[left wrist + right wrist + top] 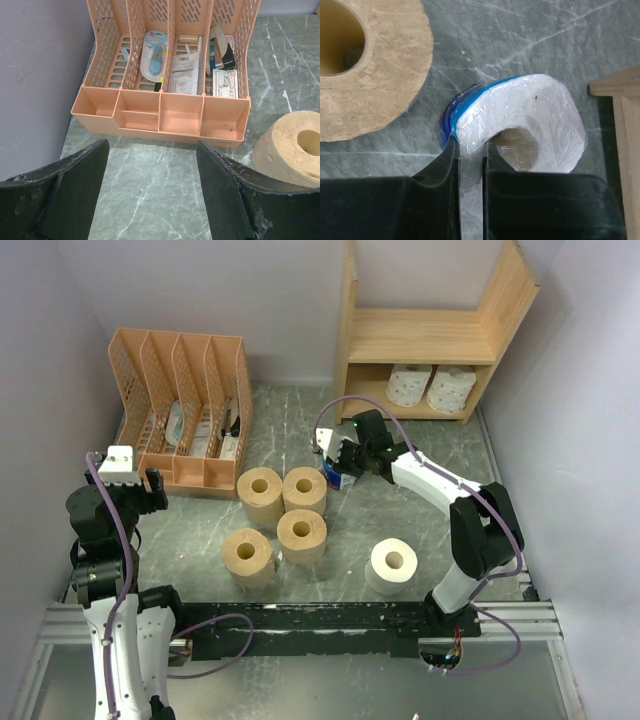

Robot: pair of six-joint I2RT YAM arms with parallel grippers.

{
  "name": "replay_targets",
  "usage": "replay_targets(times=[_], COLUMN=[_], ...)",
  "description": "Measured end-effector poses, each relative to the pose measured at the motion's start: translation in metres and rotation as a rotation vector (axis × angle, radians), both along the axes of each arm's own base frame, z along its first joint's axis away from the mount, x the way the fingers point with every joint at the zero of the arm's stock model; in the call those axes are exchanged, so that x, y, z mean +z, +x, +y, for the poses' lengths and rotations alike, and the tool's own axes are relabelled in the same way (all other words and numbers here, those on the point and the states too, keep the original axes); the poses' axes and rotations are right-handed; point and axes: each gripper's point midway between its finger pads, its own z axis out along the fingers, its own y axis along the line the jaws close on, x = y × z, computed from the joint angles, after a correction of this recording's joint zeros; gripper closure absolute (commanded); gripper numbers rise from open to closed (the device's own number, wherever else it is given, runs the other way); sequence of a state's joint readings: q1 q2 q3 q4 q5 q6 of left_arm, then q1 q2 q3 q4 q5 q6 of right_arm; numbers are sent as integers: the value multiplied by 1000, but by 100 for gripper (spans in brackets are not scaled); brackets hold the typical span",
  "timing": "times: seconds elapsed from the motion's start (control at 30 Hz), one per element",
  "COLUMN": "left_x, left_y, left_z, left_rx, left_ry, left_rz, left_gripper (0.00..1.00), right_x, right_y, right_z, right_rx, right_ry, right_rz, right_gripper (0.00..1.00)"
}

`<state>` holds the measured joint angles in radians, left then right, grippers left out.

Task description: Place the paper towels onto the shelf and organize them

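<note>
We list: right hand (470,150) clamped on the wall of the blue-marked white roll (535,105); shelf (424,340) at one o'clock from it; left hand (152,146) spread, farther off.

Pale lilac walls (200,300), grey-green marbled tabletop (290,425), orange-pink file organizer (190,480) by the left wall, soft even light

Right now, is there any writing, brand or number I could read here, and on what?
Nothing is legible.
Packets in the orange-pink organizer: print too small and blurred.
Wrapped white roll: blue band, no readable letters.
Rolls on the shelf: markings too small.
</note>
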<state>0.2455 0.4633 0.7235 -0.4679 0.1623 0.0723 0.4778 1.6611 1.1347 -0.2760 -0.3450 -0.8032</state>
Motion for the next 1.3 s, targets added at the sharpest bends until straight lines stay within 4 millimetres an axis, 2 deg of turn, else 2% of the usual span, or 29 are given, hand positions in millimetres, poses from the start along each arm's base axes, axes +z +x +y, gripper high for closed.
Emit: replay_targets(times=[0.13,0.27,0.47,0.53,0.63,0.8,1.0,1.3], left_x=[0,0,0,0,-1,-1,-1,-1], left_y=[0,0,0,0,0,1,1,1], left_z=[0,0,0,0,-1,0,0,0], left_rx=[0,0,-1,-3,-3,-4,-4,-3], left_ry=[0,0,-1,-1,-1,-2,-2,-2], left_rz=[1,1,1,1,2,5,5,5], left_gripper=[18,18,18,18,19,18,18,18], right_x=[1,7,45,56,61,56,52,92], right_y=[4,8,21,31,47,84,110,148], right_z=[-6,-21,-44,-51,-61,-76,-83,-82], right_rx=[-33,-99,-196,-228,-270,-337,-376,-385], right_ry=[-39,-99,-129,-120,-113,-83,-47,39], right_rz=[-20,-51,-181,-224,-253,-271,-293,-401], right_gripper=[100,100,100,100,100,100,100,100])
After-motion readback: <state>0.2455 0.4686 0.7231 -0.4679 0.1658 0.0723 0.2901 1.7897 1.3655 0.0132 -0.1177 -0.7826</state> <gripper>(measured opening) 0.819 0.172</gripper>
